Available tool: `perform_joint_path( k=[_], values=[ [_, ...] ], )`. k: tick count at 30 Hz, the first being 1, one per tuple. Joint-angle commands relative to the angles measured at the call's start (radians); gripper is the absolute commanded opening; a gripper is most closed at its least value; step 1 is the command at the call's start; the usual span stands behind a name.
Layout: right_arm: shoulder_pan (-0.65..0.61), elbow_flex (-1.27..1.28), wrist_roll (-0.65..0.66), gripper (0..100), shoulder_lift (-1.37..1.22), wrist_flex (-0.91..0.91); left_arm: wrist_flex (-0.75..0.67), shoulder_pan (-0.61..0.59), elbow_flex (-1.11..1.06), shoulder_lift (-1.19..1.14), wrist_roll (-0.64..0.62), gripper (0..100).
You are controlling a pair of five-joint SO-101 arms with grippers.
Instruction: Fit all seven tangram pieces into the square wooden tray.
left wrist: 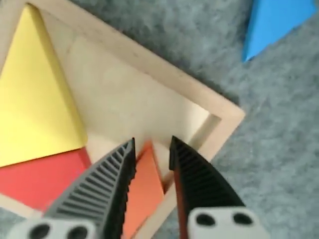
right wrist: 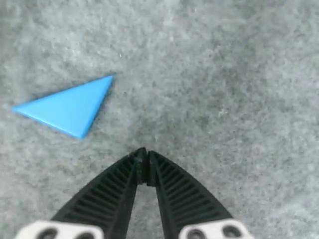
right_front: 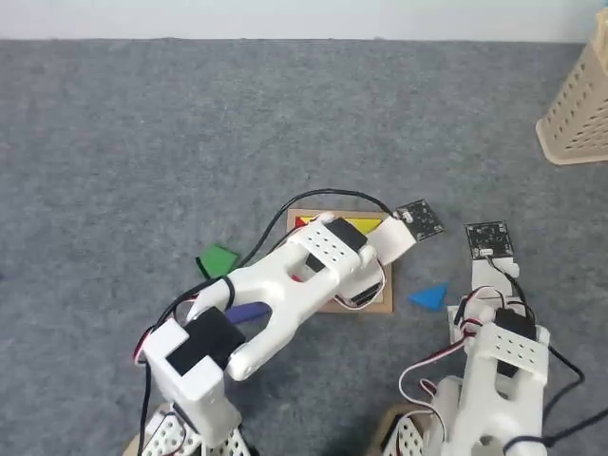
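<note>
The square wooden tray [left wrist: 219,134] holds a yellow triangle [left wrist: 35,109] and a red piece [left wrist: 40,181]. My left gripper [left wrist: 152,144] hangs over the tray's corner, opening around an orange parallelogram [left wrist: 147,186] that sits tilted just above the tray floor. In the high view the left arm [right_front: 304,275] covers most of the tray [right_front: 385,306]. A blue triangle [right_front: 428,296] lies on the carpet right of the tray. My right gripper [right wrist: 143,154] is shut and empty, close beside the blue triangle [right wrist: 67,107]. A green square [right_front: 217,260] and a purple piece [right_front: 249,310] lie left of the tray.
Grey carpet covers the whole table. A beige perforated tower [right_front: 579,104] stands at the far right edge. The right arm's base [right_front: 494,399] stands at the front right, and the left arm's base [right_front: 190,380] at the front left.
</note>
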State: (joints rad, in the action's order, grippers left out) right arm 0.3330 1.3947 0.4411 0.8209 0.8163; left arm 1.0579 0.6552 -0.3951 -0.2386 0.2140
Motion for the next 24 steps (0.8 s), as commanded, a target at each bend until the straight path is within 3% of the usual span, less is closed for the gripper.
perform_joint_path(
  k=[1, 11, 18, 24],
  values=[
    [-0.008, -0.011, -0.008, 1.0, 0.027, -0.021, 0.012, -0.02, 0.064, 0.029, -0.014, 11],
    [-0.008, -0.011, -0.008, 1.0, 0.027, -0.021, 0.009, -0.097, 0.096, 0.052, -0.011, 11],
    [-0.008, -0.011, -0.008, 1.0, 0.025, -0.021, 0.106, -0.107, 0.019, 0.347, -0.015, 11],
    [-0.008, -0.011, -0.008, 1.0, 0.025, -0.021, 0.227, -0.35, -0.105, 0.592, -0.071, 11]
  ],
)
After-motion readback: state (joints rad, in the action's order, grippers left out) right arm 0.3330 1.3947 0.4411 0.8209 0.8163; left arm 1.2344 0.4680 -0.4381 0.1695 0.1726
